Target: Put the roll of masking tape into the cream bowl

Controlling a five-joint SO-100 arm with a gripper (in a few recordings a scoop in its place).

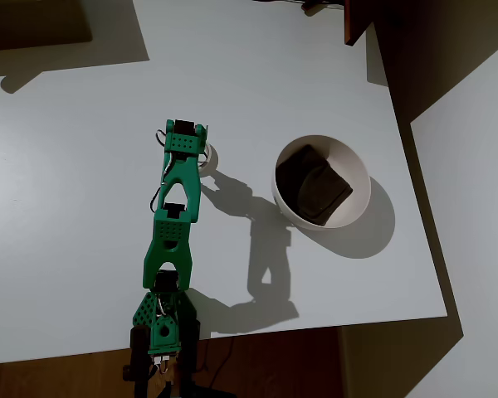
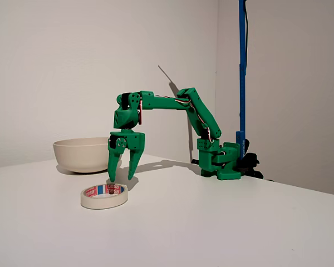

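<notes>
The green two-finger end effector (image 2: pixel 124 177) is pointing straight down with its fingers spread apart, gripping nothing. In the fixed view its tips are hanging just above the far rim of the small flat cream-white roll of masking tape (image 2: pixel 104 196), which is lying flat on the white worktop (image 2: pixel 222 222); whether the tips are touching the roll cannot be told. In the overhead view the wrist is covering most of the roll, and a pale arc of it (image 1: pixel 209 157) is showing at the wrist's three o'clock edge.

The green jointed arm (image 1: pixel 174 224) is reaching from its base at six o'clock of the worktop toward twelve o'clock.

The round, deep cream bowl (image 1: pixel 358 178) is standing well apart from the roll, at about three o'clock from the end effector in the overhead view. A dark olive-brown folded lump (image 1: pixel 313 185) is sitting inside it.

Judgement on progress: the task is at an early stage. The roll is not yet gripped, and closing on it, lifting, carrying to the bowl and releasing are all outstanding.
</notes>
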